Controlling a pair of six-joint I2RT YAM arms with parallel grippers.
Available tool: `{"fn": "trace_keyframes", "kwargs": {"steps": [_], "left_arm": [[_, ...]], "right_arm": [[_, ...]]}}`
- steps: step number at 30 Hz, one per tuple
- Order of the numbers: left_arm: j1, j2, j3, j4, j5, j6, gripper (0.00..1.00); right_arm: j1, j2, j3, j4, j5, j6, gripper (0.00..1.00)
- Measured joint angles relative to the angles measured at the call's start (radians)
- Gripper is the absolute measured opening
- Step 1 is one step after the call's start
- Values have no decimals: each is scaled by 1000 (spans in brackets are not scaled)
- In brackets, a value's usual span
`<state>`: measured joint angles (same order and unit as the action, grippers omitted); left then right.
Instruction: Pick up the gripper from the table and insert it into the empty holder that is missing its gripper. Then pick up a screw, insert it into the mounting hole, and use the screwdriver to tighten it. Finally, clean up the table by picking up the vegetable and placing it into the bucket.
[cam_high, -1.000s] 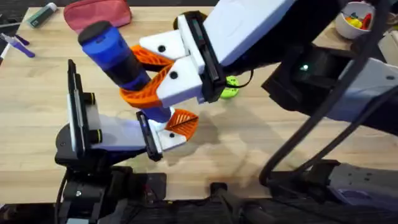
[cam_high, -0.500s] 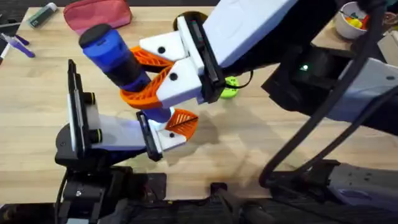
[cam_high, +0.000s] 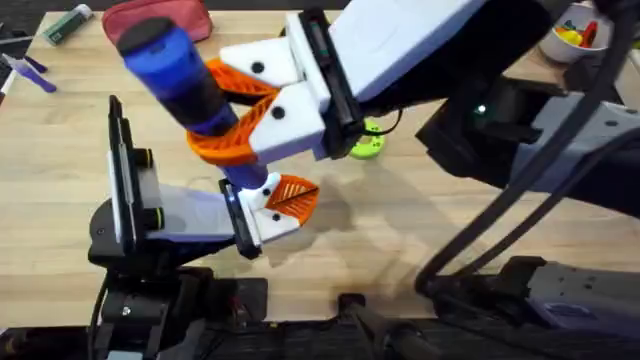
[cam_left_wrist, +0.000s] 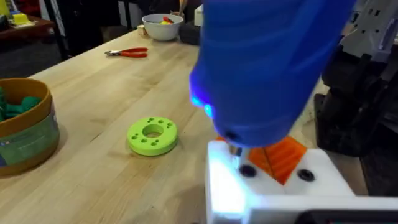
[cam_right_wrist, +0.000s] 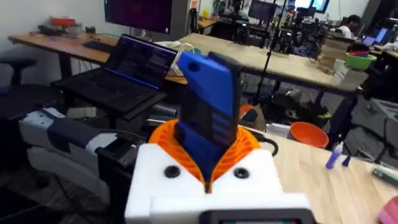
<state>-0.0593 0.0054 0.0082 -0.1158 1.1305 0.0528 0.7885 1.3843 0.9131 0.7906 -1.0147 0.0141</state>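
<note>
The blue screwdriver looms close and stands over the white holder, its thin bit reaching down to the holder's top face beside two dark holes. A blue light glows on its body. The orange gripper sits in the holder. On the wooden table lie a bright green ring, the tan bucket, red pliers and a white bowl.

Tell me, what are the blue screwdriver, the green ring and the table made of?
The screwdriver looks like smooth plastic, blue with black parts and a soft sheen. The ring also seems plastic: matte, one flat bright green, with neat holes. The table looks like wood: pale planks with visible grain lines.
</note>
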Motion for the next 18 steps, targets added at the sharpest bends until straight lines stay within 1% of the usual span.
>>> {"fn": "trace_keyframes", "kwargs": {"steps": [5, 10, 12, 15, 18], "left_arm": [[0, 0, 0, 0, 0, 0, 17], [0, 0, 0, 0, 0, 0, 17], [0, 0, 0, 0, 0, 0, 17], [0, 0, 0, 0, 0, 0, 17], [0, 0, 0, 0, 0, 0, 17]], "right_arm": [[-39, -19, 14, -33, 0, 55, 29], [-54, -20, 82, -134, 0, 73, 29], [-56, -20, 115, -211, 0, 71, 29], [-74, -20, 177, -380, 0, 51, 29], [-117, -20, 264, -626, 2, 0, 29]]}}
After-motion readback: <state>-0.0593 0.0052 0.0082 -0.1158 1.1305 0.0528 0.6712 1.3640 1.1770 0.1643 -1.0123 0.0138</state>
